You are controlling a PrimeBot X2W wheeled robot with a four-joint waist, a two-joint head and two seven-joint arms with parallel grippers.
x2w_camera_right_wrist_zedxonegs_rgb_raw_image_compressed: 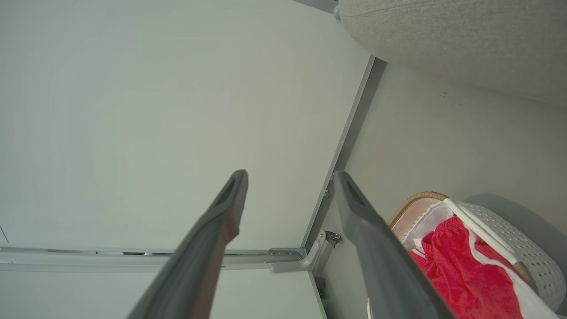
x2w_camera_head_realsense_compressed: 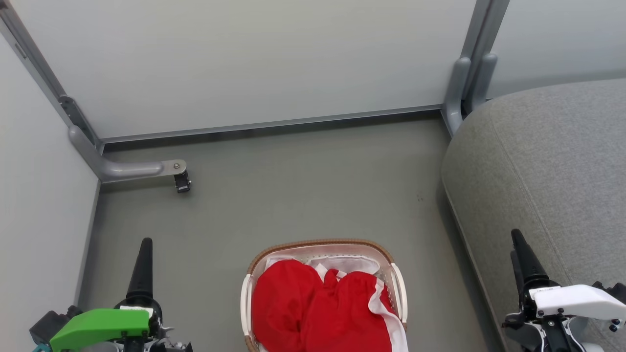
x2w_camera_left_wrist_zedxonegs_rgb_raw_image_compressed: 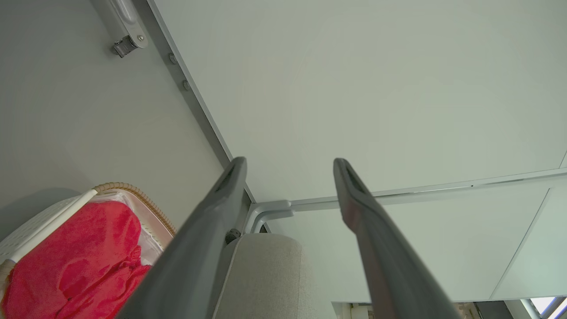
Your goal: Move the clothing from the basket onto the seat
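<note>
The basket [x2w_camera_head_realsense_compressed: 323,243] stands on the floor at the bottom centre of the head view, and the red clothing [x2w_camera_head_realsense_compressed: 313,308] with white trim is piled inside it. The grey seat [x2w_camera_head_realsense_compressed: 547,171] rises at the right, apart from the basket. My left gripper [x2w_camera_head_realsense_compressed: 145,244] hangs over the floor to the left of the basket. My right gripper [x2w_camera_head_realsense_compressed: 517,237] sits over the seat's front edge. The left wrist view has the left gripper [x2w_camera_left_wrist_zedxonegs_rgb_raw_image_compressed: 290,164] open and empty, with the clothing [x2w_camera_left_wrist_zedxonegs_rgb_raw_image_compressed: 79,266] at lower left. In the right wrist view the right gripper [x2w_camera_right_wrist_zedxonegs_rgb_raw_image_compressed: 291,175] is open and empty too, beside the basket [x2w_camera_right_wrist_zedxonegs_rgb_raw_image_compressed: 509,221].
Pale partition panels [x2w_camera_head_realsense_compressed: 244,63] on grey metal frames close off the back and left. A metal foot with a small black caster [x2w_camera_head_realsense_compressed: 182,183] juts onto the grey floor [x2w_camera_head_realsense_compressed: 293,195] at the back left. Open floor lies between the basket and the back panel.
</note>
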